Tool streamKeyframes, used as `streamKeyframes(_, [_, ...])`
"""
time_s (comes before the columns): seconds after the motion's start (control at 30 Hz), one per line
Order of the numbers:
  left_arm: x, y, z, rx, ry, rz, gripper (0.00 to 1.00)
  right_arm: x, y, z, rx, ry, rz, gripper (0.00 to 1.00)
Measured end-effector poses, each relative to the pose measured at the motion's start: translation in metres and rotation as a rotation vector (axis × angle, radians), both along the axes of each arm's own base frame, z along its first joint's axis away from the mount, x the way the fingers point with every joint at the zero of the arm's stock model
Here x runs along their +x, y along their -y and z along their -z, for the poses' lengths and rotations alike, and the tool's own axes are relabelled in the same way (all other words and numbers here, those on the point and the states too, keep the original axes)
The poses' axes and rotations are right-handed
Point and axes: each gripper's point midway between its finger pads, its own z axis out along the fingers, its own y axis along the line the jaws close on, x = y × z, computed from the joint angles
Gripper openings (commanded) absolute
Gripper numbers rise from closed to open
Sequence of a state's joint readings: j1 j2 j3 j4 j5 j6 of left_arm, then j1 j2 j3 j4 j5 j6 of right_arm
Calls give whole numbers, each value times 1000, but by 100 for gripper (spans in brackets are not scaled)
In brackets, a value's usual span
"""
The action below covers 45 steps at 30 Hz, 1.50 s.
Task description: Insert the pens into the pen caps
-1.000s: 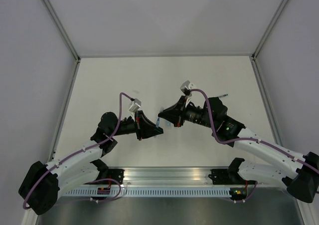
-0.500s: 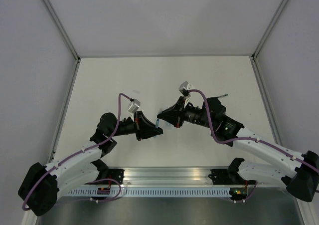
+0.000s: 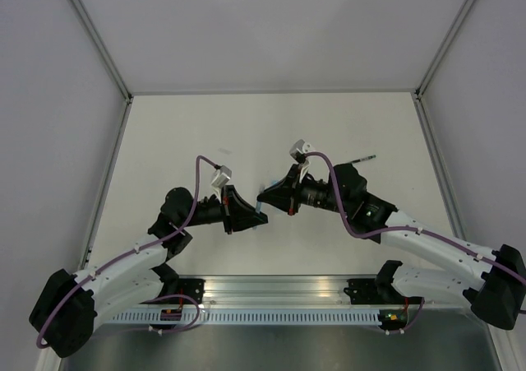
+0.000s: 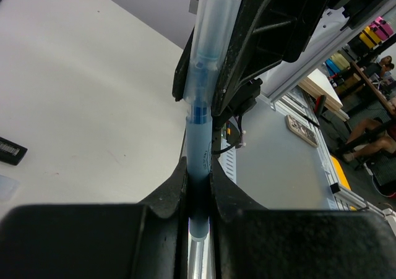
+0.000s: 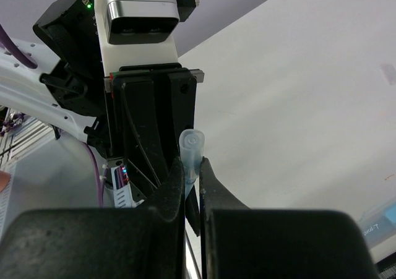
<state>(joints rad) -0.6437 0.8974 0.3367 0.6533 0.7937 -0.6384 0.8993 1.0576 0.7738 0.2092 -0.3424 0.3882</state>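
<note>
As our right gripper [image 3: 265,200] has edged left, its clamped cap [image 4: 209,38] now meets the pen [image 4: 198,149] tip — left gripper [image 3: 256,213] pinches the barrel — 1 pair almost joined.

White table [image 3: 205,124] with a thin dark pen [image 3: 362,157] on its right half

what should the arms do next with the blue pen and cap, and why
Probably ease the two together along the pen's axis. The left end effector grips the light blue pen, the right end effector grips the light blue cap, and the pen's dark tip sits well inside the cap, cap slightly tilted, not seated.
</note>
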Motion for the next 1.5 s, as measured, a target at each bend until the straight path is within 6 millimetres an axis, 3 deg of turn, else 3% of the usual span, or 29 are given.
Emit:
streamKeyframes(0.2, [-5,-3,4,8,-11,1,2,-5,-1,5,-16,-12,-18,8])
streamKeyframes(0.27, [-6,-3,3,6,-7,3,2,-7,-1,4,-15,-15,-28,21])
streamKeyframes(0.4, [-6,-3,-1,-5,6,-3,2,-15,-1,9,-31,-35,-57,39])
streamKeyframes(0.6, [-4,-4,-3,-13,15,-15,2,-22,-1,17,-62,-58,-76,48])
streamKeyframes(0.8, [-2,-4,-4,-14,15,-24,2,-22,5,8,-46,-37,-56,62])
streamKeyframes(1.23, [-2,-4,-4,-14,15,-25,2,0,7,-25,1,20,58,61])
streamKeyframes(1.4, [-2,-4,-4,-15,16,-25,2,9,-1,-23,1,9,76,58])
streamKeyframes(1.5, [-2,-4,-4,-16,17,-25,2,13,-6,-18,-1,-5,81,48])
